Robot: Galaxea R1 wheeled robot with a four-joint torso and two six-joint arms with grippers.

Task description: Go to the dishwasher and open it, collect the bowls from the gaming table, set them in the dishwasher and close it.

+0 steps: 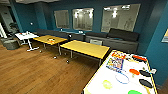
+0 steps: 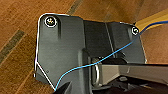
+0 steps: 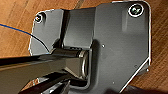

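The gaming table (image 1: 100,82), long and white-topped, stands at the lower right of the head view. On its near end sits the smaller pale yellow-green bowl (image 1: 107,84). The larger bright green bowl (image 1: 134,92) is cut off by the picture's lower edge. A colourful board-game box (image 1: 115,62) lies further along the table. Both wrist views look down on wooden floor (image 2: 20,50) past the robot's dark plates. The dishwasher is out of view.
Two yellow-topped tables (image 1: 85,48) stand mid-room, with a small white table (image 1: 25,36) and a grey pouf (image 1: 10,44) at the left. A dark sofa (image 1: 120,37) runs along the blue back wall. Paddles (image 1: 145,73) and a thin ring (image 1: 122,78) lie on the gaming table. Open wooden floor (image 1: 37,72) spreads to the left.
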